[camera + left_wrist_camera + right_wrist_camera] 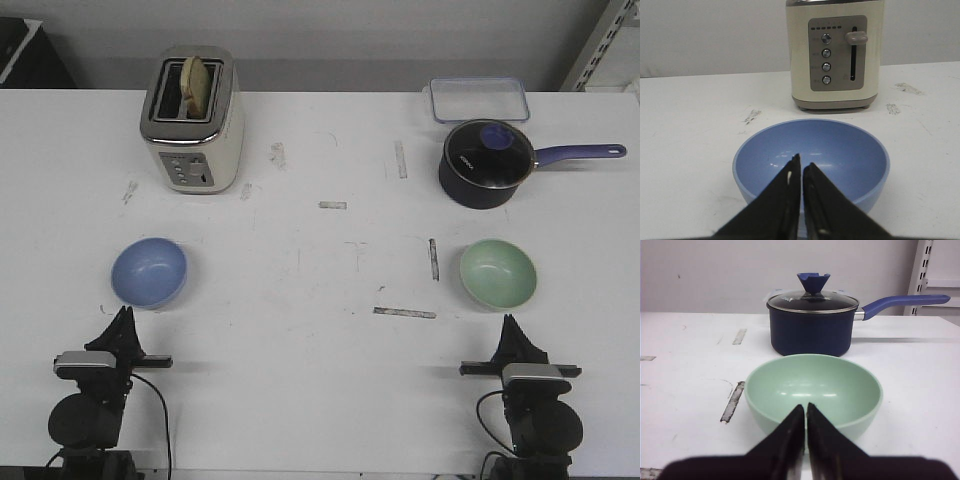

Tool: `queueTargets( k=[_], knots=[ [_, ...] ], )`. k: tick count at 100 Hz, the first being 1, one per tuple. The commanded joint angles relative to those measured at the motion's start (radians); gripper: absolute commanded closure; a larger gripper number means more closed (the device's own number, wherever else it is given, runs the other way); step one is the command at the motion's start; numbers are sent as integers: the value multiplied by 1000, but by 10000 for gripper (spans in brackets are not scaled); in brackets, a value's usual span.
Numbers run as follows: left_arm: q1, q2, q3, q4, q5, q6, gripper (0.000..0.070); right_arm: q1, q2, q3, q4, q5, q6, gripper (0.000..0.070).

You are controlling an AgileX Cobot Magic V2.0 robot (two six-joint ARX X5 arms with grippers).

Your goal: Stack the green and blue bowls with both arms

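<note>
White tabletop (320,380), left to right. Left end effector (122,318): fingers together, holding nothing, just short of the blue bowl (148,271). Toaster (192,120) behind, apparently holding bread. Navy saucepan (486,164), lidded. Green bowl (498,273), well apart from the blue. Right end effector (511,325): fingers together, empty.

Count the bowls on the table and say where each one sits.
2. The blue bowl sits on the robot's left, in front of the toaster. The green bowl sits on the right, in front of the saucepan.
</note>
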Motion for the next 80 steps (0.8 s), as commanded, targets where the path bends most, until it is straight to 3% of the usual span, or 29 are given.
queueTargets(
  k=[1,43,57,68,80],
  knots=[
    [-1,-2,-21,11,3,-2,698,0,0,-2,13,0,13,699],
    [-1,-2,-21,18,3,-2,698,0,0,-2,11,0,14,699],
    [-1,-2,-21,17,3,-3,698,0,0,6,65,0,63,699],
    [-1,-2,-21,18,3,-2,699,0,1,82,87,1,66,699],
    [-1,-2,-21,18,3,-2,698,0,34,252,29,8,38,699]
  ],
)
